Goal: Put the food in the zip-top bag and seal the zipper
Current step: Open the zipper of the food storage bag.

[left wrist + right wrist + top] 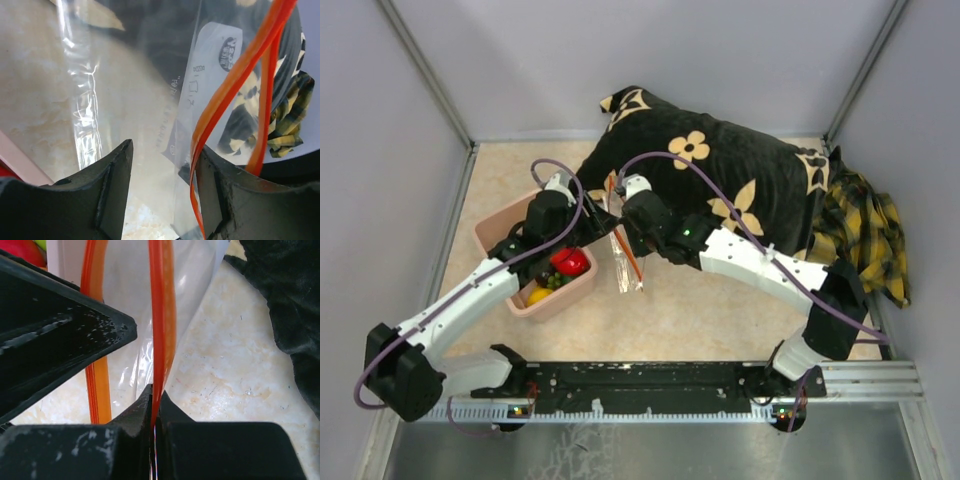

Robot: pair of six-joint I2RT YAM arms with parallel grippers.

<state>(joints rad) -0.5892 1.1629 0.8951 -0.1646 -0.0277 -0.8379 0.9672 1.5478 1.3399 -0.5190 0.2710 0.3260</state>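
Tub point(495, 228): lower left of the top view; your food point(570, 262) lay inside it, none visibly in the bag point(621, 276).
Left gripper point(164, 150): jaws part-way apart, clamping nothing; bag film and zipper point(235, 85) stood in the gap, nearest the right-of-frame finger.
Bag: centre, just right of the tub, its two strips parted.
Zipper: long axis ran straight up-frame from your right jaws.
Right gripper point(155, 392): pinched shut on one strip.
Nearer arm: the left, judging by its place beside the tub.
Hidden: whether the left finger touched the strip; a dark wedge covered the second strip in the right wrist view.
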